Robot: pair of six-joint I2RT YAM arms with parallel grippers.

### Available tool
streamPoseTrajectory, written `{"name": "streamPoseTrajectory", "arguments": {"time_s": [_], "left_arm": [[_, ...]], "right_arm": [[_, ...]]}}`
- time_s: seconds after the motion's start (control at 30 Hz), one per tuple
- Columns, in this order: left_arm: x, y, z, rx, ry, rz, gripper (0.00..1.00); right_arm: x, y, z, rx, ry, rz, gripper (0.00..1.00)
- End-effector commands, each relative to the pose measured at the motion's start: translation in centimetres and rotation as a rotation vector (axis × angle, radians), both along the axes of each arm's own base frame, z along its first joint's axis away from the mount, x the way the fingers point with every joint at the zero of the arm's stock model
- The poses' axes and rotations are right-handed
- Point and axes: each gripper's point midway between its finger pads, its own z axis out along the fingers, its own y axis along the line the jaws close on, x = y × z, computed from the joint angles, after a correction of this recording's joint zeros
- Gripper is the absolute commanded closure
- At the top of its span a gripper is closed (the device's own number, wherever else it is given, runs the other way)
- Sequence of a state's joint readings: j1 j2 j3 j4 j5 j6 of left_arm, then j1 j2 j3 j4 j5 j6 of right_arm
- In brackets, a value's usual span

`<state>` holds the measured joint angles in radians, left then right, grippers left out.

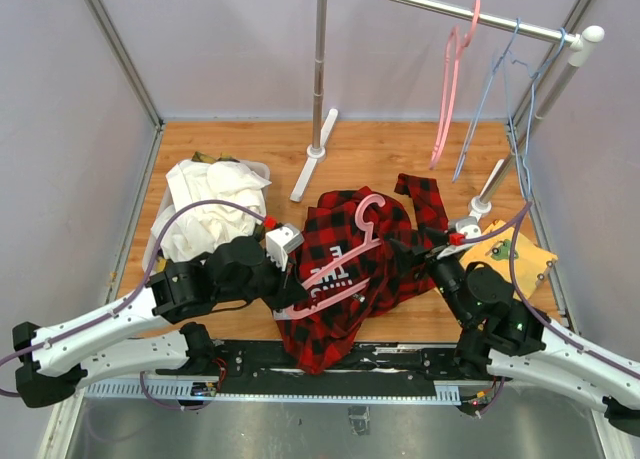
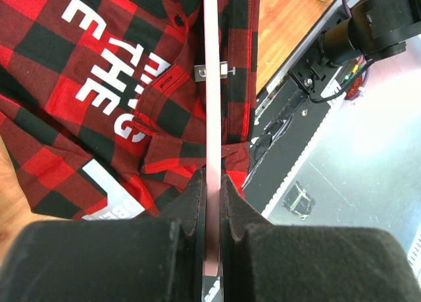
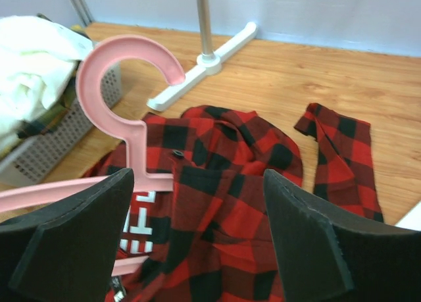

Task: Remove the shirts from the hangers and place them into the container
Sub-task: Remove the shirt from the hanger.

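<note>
Left pincer (image 2: 212,183): clamped shut on the bar of a pink hanger (image 2: 212,85); both black pads press the thin pink edge, low centre of the left wrist view.

Pink hanger: lies slantwise over the red-and-black plaid shirt (image 1: 340,329), hook pointing toward the top of the overhead frame. Cannot tell whether any of it is under cloth.

Plaid shirt: crumpled on the wooden tabletop (image 1: 380,149), centre to lower centre of the overhead frame, its bottom edge reaching the arms' base rail. White lettering shows near the collar. One sleeve is thrown out to the upper right.

Right pincer (image 3: 197,190): jaws spread wide, nothing between them, poised over the right side of the shirt, just beside the hanger's hook.

Laundry basket (image 1: 155,234): left side of the overhead frame, heaped with a white shirt (image 1: 215,204) that spills over the rim. A bit of yellow-green plaid (image 3: 39,114) shows under the white.

Garment rail (image 1: 420,4): upper right, carrying a second pink hanger (image 1: 450,89) and two light-blue hangers (image 1: 490,99), all bare.

Yellow cloth (image 1: 520,254): flat on the tabletop at right, beside the right arm.
</note>
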<state>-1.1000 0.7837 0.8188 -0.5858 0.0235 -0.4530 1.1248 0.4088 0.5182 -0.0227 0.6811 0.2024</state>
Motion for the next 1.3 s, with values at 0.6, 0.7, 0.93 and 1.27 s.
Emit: {"name": "streamPoseTrajectory", "arguments": {"time_s": [0.6, 0.7, 0.93, 1.27], "left_arm": [[0.5, 0.7, 2.4, -0.042, -0.035, 0.042, 1.00], [0.5, 0.8, 2.3, -0.041, -0.039, 0.044, 0.99], [0.7, 0.9, 2.8, -0.046, -0.055, 0.049, 1.00], [0.9, 0.8, 2.8, -0.040, -0.058, 0.053, 0.99]], "right_arm": [[2.6, 3.0, -5.8, -0.177, 0.272, 0.068, 0.25], [3.2, 2.5, -6.3, -0.166, 0.261, 0.031, 0.35], [3.4, 2.3, -6.5, -0.174, 0.230, 0.029, 0.45], [3.4, 3.9, -8.6, -0.270, 0.314, 0.097, 0.40]]}}
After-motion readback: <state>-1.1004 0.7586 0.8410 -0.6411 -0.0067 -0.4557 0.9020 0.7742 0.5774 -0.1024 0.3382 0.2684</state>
